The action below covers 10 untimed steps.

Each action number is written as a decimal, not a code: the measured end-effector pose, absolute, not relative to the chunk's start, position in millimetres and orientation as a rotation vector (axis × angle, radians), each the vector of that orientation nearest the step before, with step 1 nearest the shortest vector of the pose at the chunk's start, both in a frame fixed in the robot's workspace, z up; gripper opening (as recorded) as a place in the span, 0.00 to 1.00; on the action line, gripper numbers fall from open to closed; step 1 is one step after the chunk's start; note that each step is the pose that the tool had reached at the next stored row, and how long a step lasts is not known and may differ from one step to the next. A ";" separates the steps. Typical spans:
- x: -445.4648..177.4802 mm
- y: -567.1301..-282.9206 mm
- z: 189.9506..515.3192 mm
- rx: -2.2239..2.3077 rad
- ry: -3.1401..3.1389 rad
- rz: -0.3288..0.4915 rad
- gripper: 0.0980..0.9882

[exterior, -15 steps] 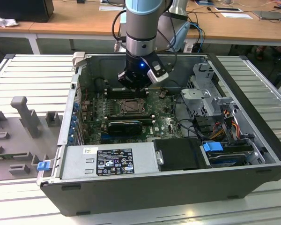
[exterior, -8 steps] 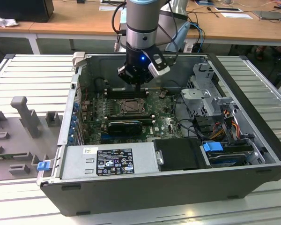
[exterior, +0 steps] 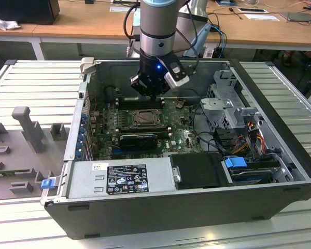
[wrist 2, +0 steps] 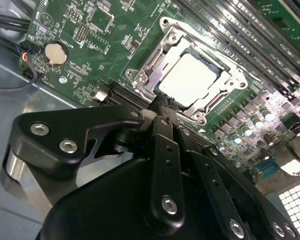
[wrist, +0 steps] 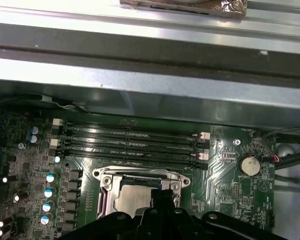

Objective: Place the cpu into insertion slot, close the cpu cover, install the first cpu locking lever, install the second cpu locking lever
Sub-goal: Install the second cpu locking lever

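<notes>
The pale cpu [wrist 2: 190, 80] lies flat inside the insertion slot [exterior: 142, 118] on the green board. The silvery cpu cover [wrist 2: 176, 44] is folded down around it, and the chip shows through its window. In the first wrist view the cpu [wrist: 132, 197] and the cover [wrist: 110, 192] sit just beyond my black fingers. My gripper [wrist 2: 162, 102] is shut, its tips pressed together at the socket's edge by one corner, with nothing visible between them. In the exterior view the gripper [exterior: 153, 96] hangs just above the far side of the socket. I cannot make out the locking levers clearly.
Long black memory slots [wrist: 130, 142] run beside the socket, toward the case wall [wrist: 150, 100]. A coin battery [wrist 2: 55, 52] sits on the board. A black card [exterior: 139, 140], the power supply [exterior: 119, 176], a drive cage [exterior: 228, 98] and cables [exterior: 238, 140] crowd the case.
</notes>
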State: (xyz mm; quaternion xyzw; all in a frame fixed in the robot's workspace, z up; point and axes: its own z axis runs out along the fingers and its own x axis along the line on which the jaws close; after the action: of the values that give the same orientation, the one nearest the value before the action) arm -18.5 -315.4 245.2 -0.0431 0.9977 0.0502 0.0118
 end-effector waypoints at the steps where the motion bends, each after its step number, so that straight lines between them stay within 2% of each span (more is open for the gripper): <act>1: -18.5 -316.3 245.2 -0.134 3.111 0.156 0.01; 10: -18.8 -327.5 244.8 -0.135 3.111 0.157 0.01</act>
State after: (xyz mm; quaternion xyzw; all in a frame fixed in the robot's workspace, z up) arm -18.8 -327.5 244.8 -0.0431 0.9977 0.0502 0.0118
